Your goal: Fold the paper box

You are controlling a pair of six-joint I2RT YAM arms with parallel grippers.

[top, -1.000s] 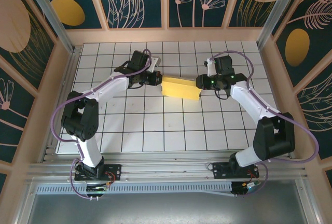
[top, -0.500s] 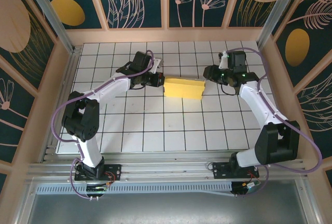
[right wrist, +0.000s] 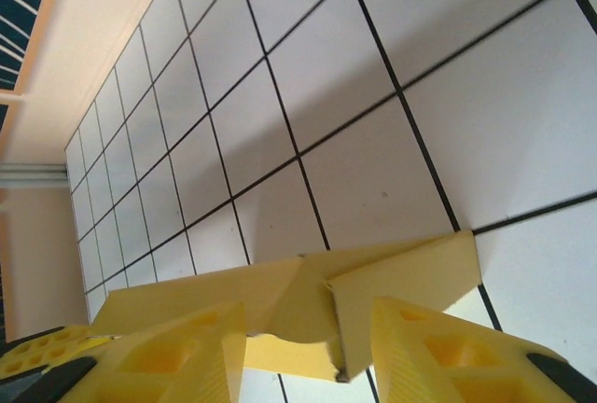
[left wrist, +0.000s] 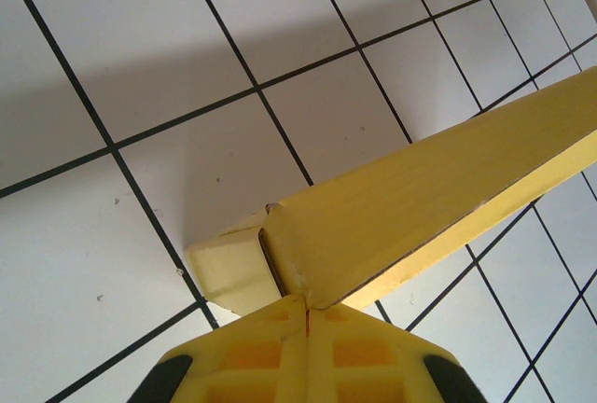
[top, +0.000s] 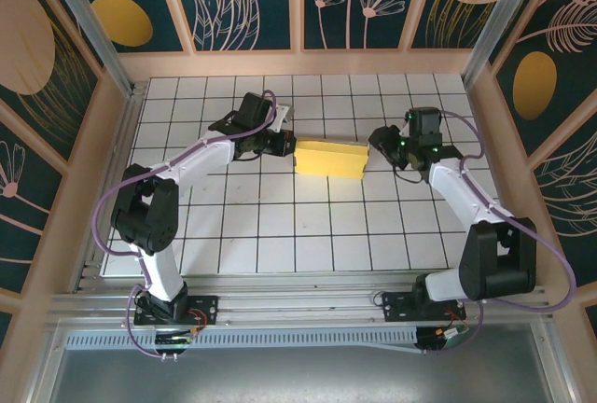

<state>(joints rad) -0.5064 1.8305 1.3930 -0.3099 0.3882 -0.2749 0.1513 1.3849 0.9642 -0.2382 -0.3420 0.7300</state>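
L jaws: shut tight, tips pressed against the left end of the paper box (top: 329,158); can't tell if any card is pinched betw. them. Approx. same spot as a sec ago. Box: yellow, three-dimensional shape lying on the tiled surface (top: 280,226), mid-far part, betw. the two arms. It sits slightly further right vs. a sec ago. From the left wrist, its yellow face (left wrist: 420,207) slants up to the right w/ a small end flap by the tips. R jaws: partly open, holding nothing; a sec ago at the box's right end, now backed off just right of it. From the right wrist, the box's end flap (right wrist: 308,291) shows betw. the fingers.
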